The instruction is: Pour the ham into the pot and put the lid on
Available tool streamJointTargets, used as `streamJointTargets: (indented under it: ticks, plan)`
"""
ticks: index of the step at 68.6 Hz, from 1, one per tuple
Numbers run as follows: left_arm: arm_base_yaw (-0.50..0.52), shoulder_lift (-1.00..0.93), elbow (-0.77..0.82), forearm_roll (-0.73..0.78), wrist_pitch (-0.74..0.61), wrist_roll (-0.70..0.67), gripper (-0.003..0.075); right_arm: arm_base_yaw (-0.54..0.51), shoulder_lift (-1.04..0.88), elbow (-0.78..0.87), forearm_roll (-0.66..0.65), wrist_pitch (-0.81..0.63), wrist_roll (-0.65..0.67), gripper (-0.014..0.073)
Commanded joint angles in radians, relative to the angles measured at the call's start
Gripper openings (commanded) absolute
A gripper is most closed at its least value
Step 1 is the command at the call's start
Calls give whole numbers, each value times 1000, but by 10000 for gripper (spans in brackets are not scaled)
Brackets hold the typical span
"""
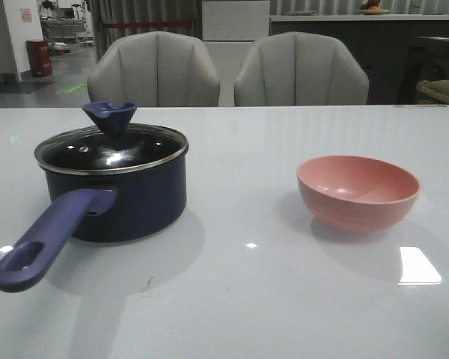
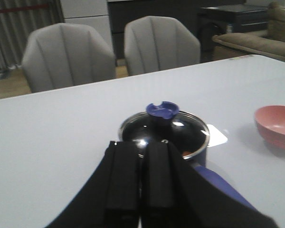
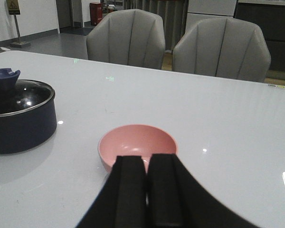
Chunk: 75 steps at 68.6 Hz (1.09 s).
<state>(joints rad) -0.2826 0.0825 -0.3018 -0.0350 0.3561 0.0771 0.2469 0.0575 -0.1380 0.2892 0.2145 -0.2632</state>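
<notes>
Left gripper (image 2: 140,176) and right gripper (image 3: 147,190) closed, holding nothing

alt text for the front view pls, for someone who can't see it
A dark navy pot sits on the left of a pale glossy table, covered by its glass lid, its purple-blue handle reaching toward the camera. To the right stands a pink bowl, which looks empty. Two grey chairs stand behind the table; no robot arm shows in this view.
</notes>
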Motion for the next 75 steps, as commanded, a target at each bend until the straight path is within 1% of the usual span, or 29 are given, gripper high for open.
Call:
streamJointTargets:
  ticks: [1, 6, 11, 15, 20, 26, 29, 75]
  plan:
    - [86, -9, 71, 12, -221, -18, 113, 1, 12, -28, 5, -84, -12, 155]
    - [158, -31, 160, 12, -340, -62, 113, 1, 12, -28, 5, -84, -12, 155]
    - [218, -54, 229, 13, -404, -109, 113, 1, 12, -28, 5, -84, -12, 155]
    - [257, -76, 266, 13, -412, -147, 113, 1, 12, -28, 5, -84, -12, 155]
    - [287, -110, 301, 13, -410, -158, 113, 1, 12, -28, 5, -84, -12, 155]
    - [290, -106, 328, 13, -419, -167, 113, 1, 12, -28, 5, -84, -12, 155]
    - [290, -106, 328, 13, -400, -172, 113, 1, 12, -28, 5, -84, -12, 155]
    - [290, -106, 328, 11, -402, -176, 113, 1, 12, -28, 5, -84, -12, 155]
